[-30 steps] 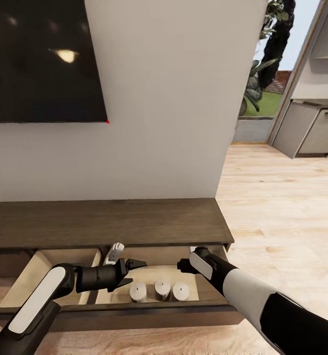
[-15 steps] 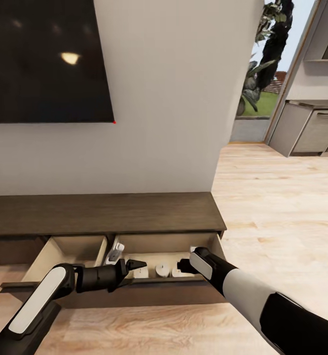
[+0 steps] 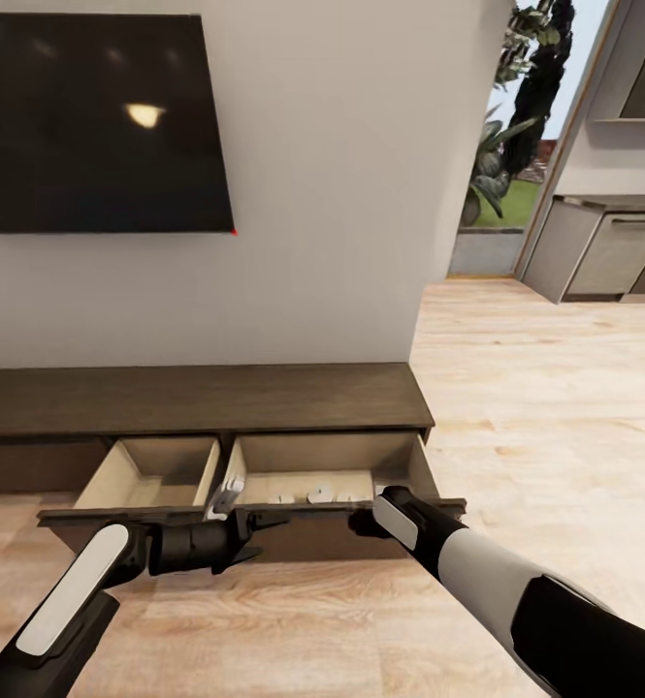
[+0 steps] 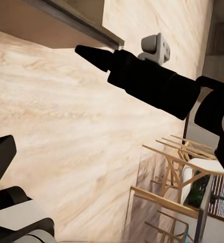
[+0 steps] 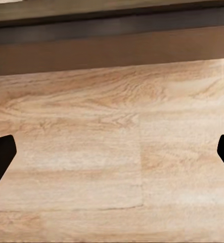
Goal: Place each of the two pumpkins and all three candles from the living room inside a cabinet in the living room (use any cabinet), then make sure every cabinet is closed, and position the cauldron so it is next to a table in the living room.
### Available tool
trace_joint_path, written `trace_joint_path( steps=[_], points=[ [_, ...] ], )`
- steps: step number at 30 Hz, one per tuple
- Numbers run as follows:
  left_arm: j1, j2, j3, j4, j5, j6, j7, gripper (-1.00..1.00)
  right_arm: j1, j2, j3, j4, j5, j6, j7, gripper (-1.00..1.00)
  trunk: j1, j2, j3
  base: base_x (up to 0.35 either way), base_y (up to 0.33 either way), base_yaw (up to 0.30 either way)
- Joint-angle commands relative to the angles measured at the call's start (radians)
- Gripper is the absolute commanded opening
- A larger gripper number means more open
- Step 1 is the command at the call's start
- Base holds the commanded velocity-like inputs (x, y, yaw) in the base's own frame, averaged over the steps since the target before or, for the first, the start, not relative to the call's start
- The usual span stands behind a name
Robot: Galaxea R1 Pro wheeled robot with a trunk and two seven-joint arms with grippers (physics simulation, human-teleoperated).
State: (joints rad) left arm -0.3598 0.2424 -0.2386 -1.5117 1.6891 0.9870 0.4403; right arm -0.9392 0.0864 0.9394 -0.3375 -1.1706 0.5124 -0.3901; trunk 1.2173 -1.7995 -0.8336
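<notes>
- Dark brown wood: the cabinet (image 3: 196,397) runs low along the white wall under a black wall screen (image 3: 94,121). Two drawers stand pulled out, pale beige inside.
- Right-hand open drawer (image 3: 327,475): tops of the candles (image 3: 317,496) show just above the drawer front; at least two pale caps, a third partly hidden. Left-hand open drawer (image 3: 152,473): inside shows bare beige as far as visible.
- Left end effector (image 3: 254,538): in front of the drawer fronts, low over the wooden floor (image 3: 555,407). Fingers spread wide, nothing between them; in the left wrist view one dark fingertip (image 4: 89,53) sits at the left frame edge, over the floor.
- Right end effector (image 3: 361,522): just in front of the right drawer's front panel. In the right wrist view its two fingertips (image 5: 0,157) sit at opposite frame edges: wide, holding nothing, floor planks between.
- Kitchen units (image 3: 603,252) far right, beyond a doorway with greenery.
</notes>
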Motion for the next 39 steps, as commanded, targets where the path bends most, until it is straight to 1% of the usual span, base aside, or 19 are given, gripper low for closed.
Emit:
trace_joint_path(
  steps=[1, 8, 10, 19, 27, 28, 29, 33, 34, 35, 36, 38, 39],
  points=[
    [-0.001, 0.0, -0.001, -0.001, 0.011, 0.0, 0.01, 1.0, -0.001, 0.0, 0.007, -0.002, -0.009, 0.001, -0.007, 1.0, -0.001, -0.001, -0.001, -0.322, 0.0, 0.0],
    [-0.001, 0.0, -0.002, -0.001, 0.01, -0.001, 0.011, 1.0, -0.001, 0.0, 0.007, -0.002, -0.009, 0.001, -0.008, 1.0, 0.026, -0.05, -0.023, -0.305, 0.0, 0.0],
    [-0.001, 0.001, 0.0, -0.001, 0.009, -0.001, 0.011, 1.0, -0.001, 0.001, 0.008, -0.002, -0.009, 0.0, -0.008, 1.0, 0.034, -0.064, -0.029, -0.127, 0.0, 0.0],
    [-0.001, 0.002, 0.002, -0.001, 0.006, -0.002, 0.012, 1.0, -0.001, 0.0, 0.008, 0.0, -0.009, -0.006, -0.007, 1.0, 0.034, -0.064, -0.029, -0.017, 0.0, 0.0],
    [-0.001, 0.002, 0.002, 0.003, 0.001, -0.004, 0.018, 1.0, -0.001, -0.002, 0.006, -0.001, -0.009, -0.009, -0.007, 1.0, 0.064, -0.12, -0.054, 0.0, 0.0, 0.0],
    [-0.001, 0.001, 0.004, 0.016, 0.0, -0.004, 0.028, 1.0, -0.001, -0.003, 0.006, -0.001, -0.009, -0.009, -0.007, 1.0, 0.068, -0.127, -0.057, 0.0, 0.0, 0.0],
    [-0.001, -0.001, 0.003, 0.054, -0.001, -0.004, 0.074, 1.0, -0.001, -0.004, 0.006, -0.002, -0.009, -0.009, -0.007, 1.0, 0.072, -0.134, -0.06, 0.0, 0.0, 0.0],
    [-0.004, -0.003, 0.001, 0.082, -0.006, -0.009, 0.147, 1.0, -0.001, -0.005, 0.007, -0.002, -0.009, -0.008, -0.007, 1.0, 0.087, -0.162, -0.073, 0.0, 0.0, 0.0],
    [-0.005, -0.003, 0.001, 0.084, -0.012, -0.015, 0.163, 1.0, -0.001, -0.005, 0.007, -0.002, -0.009, -0.008, -0.007, 1.0, 0.091, -0.169, -0.076, 0.0, 0.0, 0.0],
    [-0.005, -0.003, 0.001, 0.086, -0.026, -0.029, 0.184, 1.0, -0.001, -0.005, 0.008, -0.002, -0.009, -0.008, -0.007, 1.0, 0.095, -0.176, -0.079, 0.0, 0.0, 0.0],
    [-0.005, -0.004, 0.001, 0.092, -0.049, -0.051, 0.205, 1.0, -0.001, -0.006, 0.008, -0.001, -0.01, -0.007, -0.007, 1.0, 0.099, -0.183, -0.082, 0.0, 0.0, 0.0],
    [-0.007, -0.01, 0.0, 0.11, -0.112, -0.1, 0.235, 1.0, 0.0, -0.006, 0.008, 0.001, -0.009, -0.007, -0.007, 1.0, 0.107, -0.197, -0.089, 0.0, 0.0, 0.0],
    [-0.008, -0.02, -0.002, 0.117, -0.147, -0.114, 0.243, 1.0, 0.003, -0.006, 0.008, 0.001, -0.008, -0.008, -0.007, 1.0, 0.11, -0.204, -0.092, 0.0, 0.0, 0.0]
  ],
)
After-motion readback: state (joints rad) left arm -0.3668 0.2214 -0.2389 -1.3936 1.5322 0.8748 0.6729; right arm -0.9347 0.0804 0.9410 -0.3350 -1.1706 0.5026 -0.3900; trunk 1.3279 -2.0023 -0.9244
